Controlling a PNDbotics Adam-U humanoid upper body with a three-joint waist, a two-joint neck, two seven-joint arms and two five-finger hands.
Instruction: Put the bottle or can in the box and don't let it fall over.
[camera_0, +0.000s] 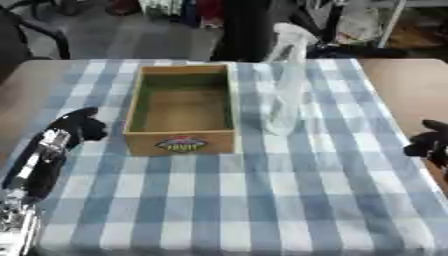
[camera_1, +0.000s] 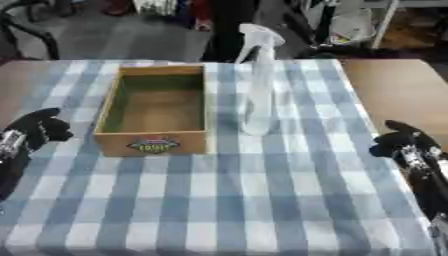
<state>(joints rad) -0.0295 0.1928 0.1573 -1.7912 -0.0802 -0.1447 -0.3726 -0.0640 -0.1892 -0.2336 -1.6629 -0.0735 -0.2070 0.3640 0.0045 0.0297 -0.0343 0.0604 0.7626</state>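
A clear plastic spray bottle with a white trigger head stands upright on the checked cloth, just right of the wooden box. The box is open-topped and empty, with a fruit label on its front wall. My left hand hovers at the box's left front corner, fingers curled, holding nothing. My right hand is at the right edge of the table, well right of the bottle, fingers curled and holding nothing.
A blue and white checked cloth covers the table, with bare brown tabletop showing at the right. Chairs and clutter stand beyond the far edge.
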